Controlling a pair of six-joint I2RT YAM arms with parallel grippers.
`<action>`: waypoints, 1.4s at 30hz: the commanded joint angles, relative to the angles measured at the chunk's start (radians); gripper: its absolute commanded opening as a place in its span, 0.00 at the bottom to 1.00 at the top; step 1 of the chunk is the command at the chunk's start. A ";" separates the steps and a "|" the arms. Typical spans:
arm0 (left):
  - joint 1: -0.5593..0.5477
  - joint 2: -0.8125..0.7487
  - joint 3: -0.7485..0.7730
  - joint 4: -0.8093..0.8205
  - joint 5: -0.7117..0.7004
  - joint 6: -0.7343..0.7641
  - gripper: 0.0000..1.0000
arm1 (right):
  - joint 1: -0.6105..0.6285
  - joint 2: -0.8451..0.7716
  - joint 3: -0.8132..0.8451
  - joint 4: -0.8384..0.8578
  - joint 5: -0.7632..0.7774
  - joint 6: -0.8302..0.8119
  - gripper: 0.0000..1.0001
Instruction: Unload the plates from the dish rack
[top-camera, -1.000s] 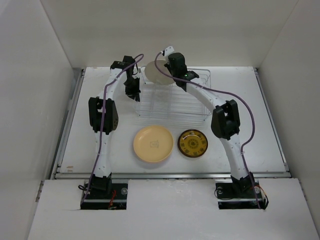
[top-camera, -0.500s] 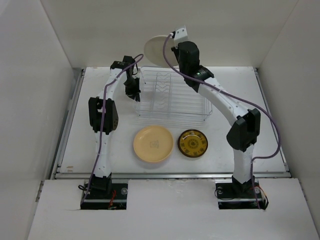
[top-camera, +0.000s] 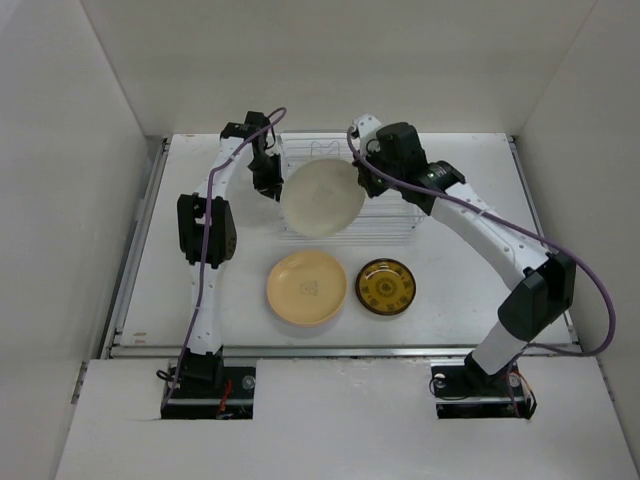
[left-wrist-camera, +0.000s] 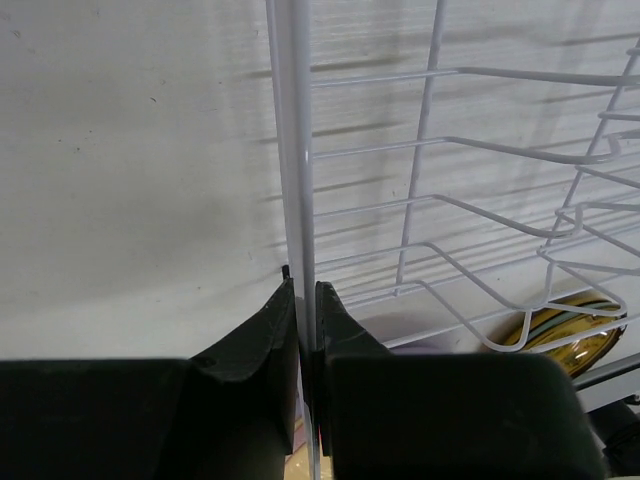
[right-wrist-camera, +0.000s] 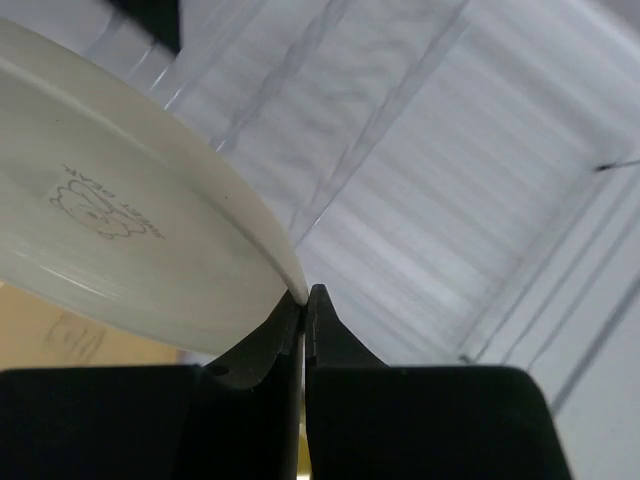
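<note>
My right gripper (top-camera: 360, 182) is shut on the rim of a cream plate (top-camera: 321, 197) and holds it in the air over the front left of the wire dish rack (top-camera: 395, 215). In the right wrist view the plate (right-wrist-camera: 120, 250) fills the upper left, its rim pinched between the jaws of the gripper (right-wrist-camera: 305, 298). My left gripper (top-camera: 267, 186) is shut on the rack's left edge wire (left-wrist-camera: 292, 150). A pale yellow plate (top-camera: 306, 288) and a small dark plate with a gold centre (top-camera: 386, 286) lie on the table in front of the rack.
White walls stand on three sides of the white table (top-camera: 520, 230). The table's front edge (top-camera: 340, 349) runs just beyond the arm bases. In the left wrist view the dark plate (left-wrist-camera: 570, 335) shows through the rack wires.
My right arm carried the cream plate up out of the rack, high over its back, then forward over the rack's front left. The left arm stayed on the rack.
</note>
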 joint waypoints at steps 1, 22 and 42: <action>0.021 0.060 0.023 -0.024 -0.033 -0.056 0.00 | 0.019 -0.043 -0.059 -0.172 -0.307 0.070 0.00; 0.021 -0.005 0.072 -0.071 -0.164 0.101 0.42 | 0.158 0.273 -0.077 -0.307 -0.280 0.103 0.14; 0.021 -0.177 0.062 -0.139 -0.193 0.171 0.55 | 0.180 -0.015 -0.087 -0.267 -0.094 0.203 0.55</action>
